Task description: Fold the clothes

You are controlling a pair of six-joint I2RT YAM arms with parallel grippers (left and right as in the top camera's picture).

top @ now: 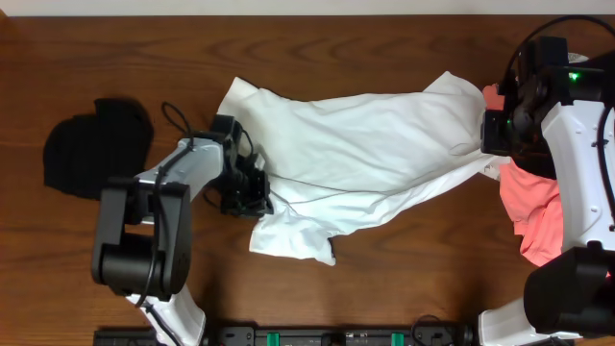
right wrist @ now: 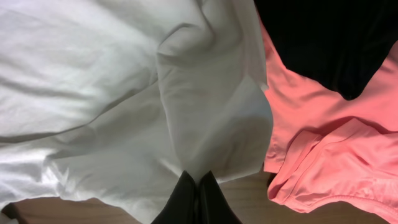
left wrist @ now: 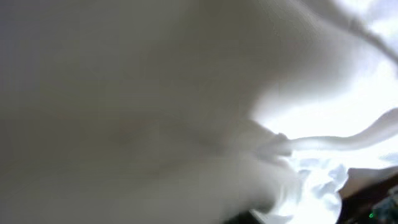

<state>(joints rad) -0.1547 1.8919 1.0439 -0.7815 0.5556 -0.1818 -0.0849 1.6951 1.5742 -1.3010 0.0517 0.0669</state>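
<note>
The white shirt (top: pixel 356 144) lies rumpled across the middle of the worktop (top: pixel 404 288), stretched between both tools. The right tool (right wrist: pixel 198 180) is clenched on a fold of it. The left tool (top: pixel 245 190) sits at the opposite edge. Its camera sees only white cloth, so I cannot tell its grip. A pink garment (top: pixel 533 207) touches the shirt beside the right tool. A black garment (top: pixel 91 144) lies well beyond the left tool, with bare wood around it.
</note>
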